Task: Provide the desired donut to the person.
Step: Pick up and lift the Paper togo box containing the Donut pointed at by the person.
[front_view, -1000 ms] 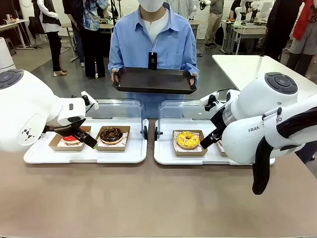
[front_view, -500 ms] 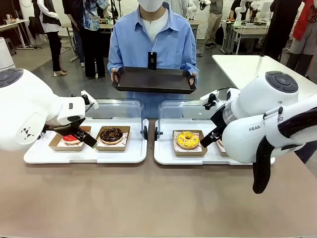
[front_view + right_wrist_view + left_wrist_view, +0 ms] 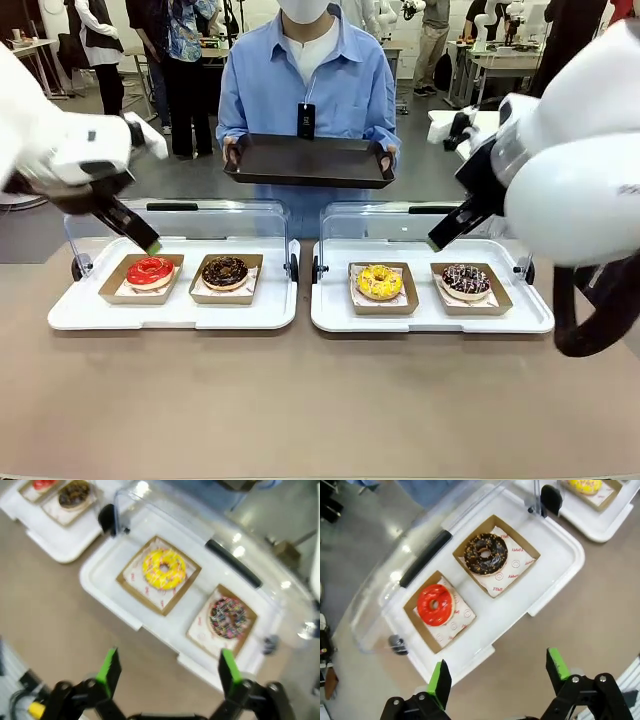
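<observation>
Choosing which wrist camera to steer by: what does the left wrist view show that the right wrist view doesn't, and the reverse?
Left wrist view: the left gripper, jaws open. Right wrist view: the right gripper, jaws open, and the sprinkled donut. Both: the red donut, the chocolate donut and the yellow donut.

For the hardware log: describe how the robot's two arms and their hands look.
Both arms, left arm and right arm, have glossy white rounded shells. A thick black cable loops beside the right one. The left hand and right hand are black, each with two fingers tipped by bright green pads.
</observation>
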`<act>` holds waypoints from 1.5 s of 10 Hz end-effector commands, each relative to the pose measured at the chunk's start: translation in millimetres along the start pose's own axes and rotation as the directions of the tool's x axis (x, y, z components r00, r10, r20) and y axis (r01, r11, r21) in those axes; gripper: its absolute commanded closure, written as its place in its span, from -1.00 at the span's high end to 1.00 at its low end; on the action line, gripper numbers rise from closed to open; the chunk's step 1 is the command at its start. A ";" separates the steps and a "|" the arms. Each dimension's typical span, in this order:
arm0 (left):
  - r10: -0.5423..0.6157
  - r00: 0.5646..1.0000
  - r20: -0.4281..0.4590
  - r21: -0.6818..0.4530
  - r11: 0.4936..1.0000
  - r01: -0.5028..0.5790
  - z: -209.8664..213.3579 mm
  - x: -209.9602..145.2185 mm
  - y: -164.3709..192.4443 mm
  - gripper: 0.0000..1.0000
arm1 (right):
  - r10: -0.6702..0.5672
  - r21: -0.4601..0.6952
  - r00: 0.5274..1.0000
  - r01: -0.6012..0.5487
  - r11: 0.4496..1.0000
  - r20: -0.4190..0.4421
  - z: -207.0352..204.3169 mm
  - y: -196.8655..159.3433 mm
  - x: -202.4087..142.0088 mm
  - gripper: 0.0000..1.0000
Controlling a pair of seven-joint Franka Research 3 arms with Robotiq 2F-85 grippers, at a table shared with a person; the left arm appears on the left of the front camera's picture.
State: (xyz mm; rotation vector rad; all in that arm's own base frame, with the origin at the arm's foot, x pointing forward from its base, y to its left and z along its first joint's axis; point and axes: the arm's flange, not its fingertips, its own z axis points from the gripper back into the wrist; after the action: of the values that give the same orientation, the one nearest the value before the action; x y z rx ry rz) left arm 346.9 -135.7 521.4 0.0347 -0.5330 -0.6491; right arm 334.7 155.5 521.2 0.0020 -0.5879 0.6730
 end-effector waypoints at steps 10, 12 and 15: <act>-0.123 0.973 0.197 -0.293 0.939 0.178 44.0 -10.8 40.8 1.00 | -0.022 0.376 0.992 -0.028 0.926 0.128 26.4 -56.9 -40.6 1.00; -0.200 0.922 0.332 -0.417 0.845 0.334 60.5 -23.3 64.9 1.00 | 0.112 0.449 0.939 -0.257 0.856 0.324 51.4 -84.0 -57.7 1.00; -0.161 0.870 0.465 -0.578 0.690 0.436 66.3 -51.2 127.8 1.00 | 0.127 0.436 0.785 -0.462 0.772 0.606 75.0 -141.8 -94.9 1.00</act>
State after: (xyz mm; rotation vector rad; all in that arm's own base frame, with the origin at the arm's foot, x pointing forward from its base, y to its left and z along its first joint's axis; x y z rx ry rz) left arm 340.1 -13.5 580.2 -0.6562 -0.7030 -1.1645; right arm 313.4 -6.7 571.5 0.5705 -0.9115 1.1402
